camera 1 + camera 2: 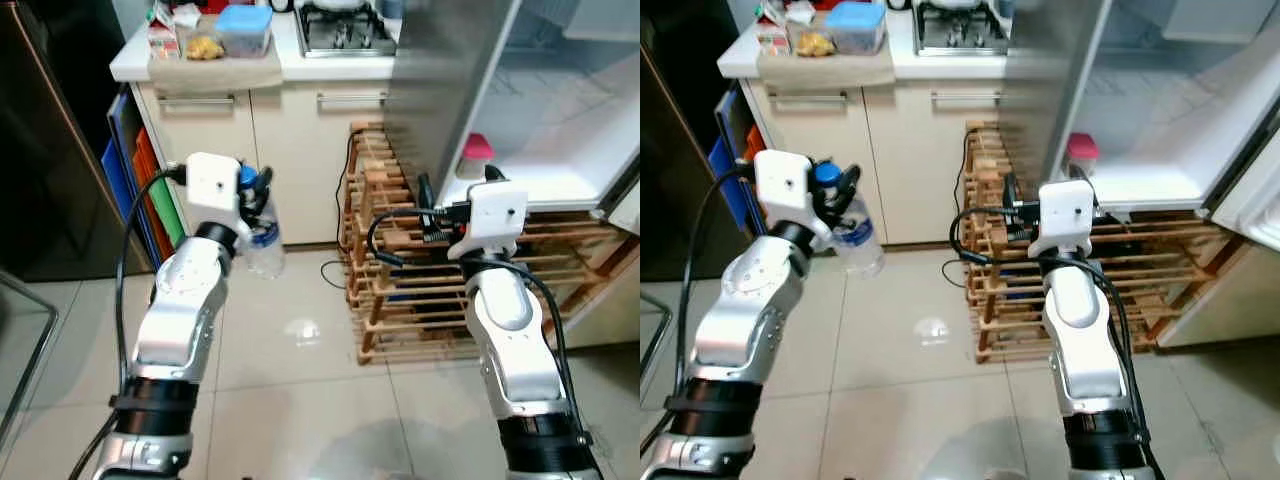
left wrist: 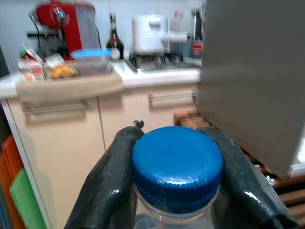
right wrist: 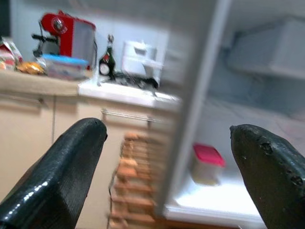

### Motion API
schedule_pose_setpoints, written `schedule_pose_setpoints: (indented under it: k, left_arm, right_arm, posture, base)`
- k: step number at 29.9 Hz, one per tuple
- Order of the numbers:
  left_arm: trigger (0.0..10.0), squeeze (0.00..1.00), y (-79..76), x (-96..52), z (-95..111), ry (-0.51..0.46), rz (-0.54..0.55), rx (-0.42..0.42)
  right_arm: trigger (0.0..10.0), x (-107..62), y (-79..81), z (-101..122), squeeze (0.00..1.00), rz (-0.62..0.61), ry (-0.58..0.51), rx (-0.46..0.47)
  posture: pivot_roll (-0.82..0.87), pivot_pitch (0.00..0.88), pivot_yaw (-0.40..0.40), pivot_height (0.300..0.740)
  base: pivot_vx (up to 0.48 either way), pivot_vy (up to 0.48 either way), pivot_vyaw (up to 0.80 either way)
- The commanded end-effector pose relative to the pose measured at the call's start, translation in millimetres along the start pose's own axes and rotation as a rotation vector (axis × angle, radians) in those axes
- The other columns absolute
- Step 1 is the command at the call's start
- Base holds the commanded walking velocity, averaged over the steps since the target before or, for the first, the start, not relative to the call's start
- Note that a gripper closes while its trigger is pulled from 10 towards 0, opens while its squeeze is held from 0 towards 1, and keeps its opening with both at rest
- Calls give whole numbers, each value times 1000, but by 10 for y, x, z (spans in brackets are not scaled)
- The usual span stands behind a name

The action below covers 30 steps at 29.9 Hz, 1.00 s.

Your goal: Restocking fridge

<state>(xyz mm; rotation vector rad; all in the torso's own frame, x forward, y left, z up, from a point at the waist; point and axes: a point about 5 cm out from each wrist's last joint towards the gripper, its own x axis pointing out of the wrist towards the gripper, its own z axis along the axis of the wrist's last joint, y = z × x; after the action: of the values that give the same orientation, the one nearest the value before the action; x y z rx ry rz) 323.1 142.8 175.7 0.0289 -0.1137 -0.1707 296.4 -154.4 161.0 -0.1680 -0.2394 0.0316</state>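
Left pincer (image 1: 255,190) clamping bottle (image 1: 265,243) (blue cap (image 2: 177,164)), right pincer (image 3: 167,157) wide, facing fridge (image 1: 560,150), somewhat blurred

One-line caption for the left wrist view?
Left gripper clamps a blue-capped water bottle by its neck, facing the kitchen counter.

Clear plastic bottle (image 1: 265,238) with blue cap (image 2: 177,163), upright, clamped at the neck between left gripper (image 1: 256,190) fingers, facing kitchen counter.
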Motion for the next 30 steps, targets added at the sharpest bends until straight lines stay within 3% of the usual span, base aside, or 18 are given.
schedule_pose_setpoints:
  k: [1,8,10,14,22,25,27,30]
  left_arm:
    - [10000,0,-37,50,59,-28,-3,15]
    - [10000,0,-75,69,46,-28,-37,24]
    - [10000,0,-113,70,59,-44,-94,-31]
    - [10000,0,-90,94,48,-37,-67,1]
    - [10000,0,-106,68,-64,-6,-96,-63]
    - [10000,0,-157,60,-80,-11,-136,-76]
    - [10000,0,-253,34,-59,-39,-191,-33]
    - [10000,0,-291,14,-96,-19,-193,-40]
  right_arm:
    - [10000,-22,-45,6,0,-11,-6,-3]
    - [10000,-117,-76,-89,0,-20,17,-12]
    - [10000,-140,-85,-102,0,-27,16,-10]
    - [10000,-177,-146,-169,0,-61,43,-9]
    - [10000,-253,-232,-272,0,-114,89,2]
    - [10000,-272,-247,-289,0,-123,95,0]
    - [10000,-277,-251,-279,0,-125,92,-5]
    - [10000,-280,-254,-278,0,-128,93,-9]
  posture:
    - [-130,0,46,740]
    - [-135,0,52,740]
    - [-136,0,53,740]
    - [-137,0,54,740]
    - [-146,0,55,740]
    - [-149,0,56,740]
    - [-153,0,58,740]
    - [-155,0,59,740]
  base:
    - [0,0,0]
    - [0,0,-757]
    - [0,0,-756]
    - [0,0,-748]
    - [0,0,-748]
    - [0,0,-750]
    - [480,0,-750]
    - [480,0,-750]
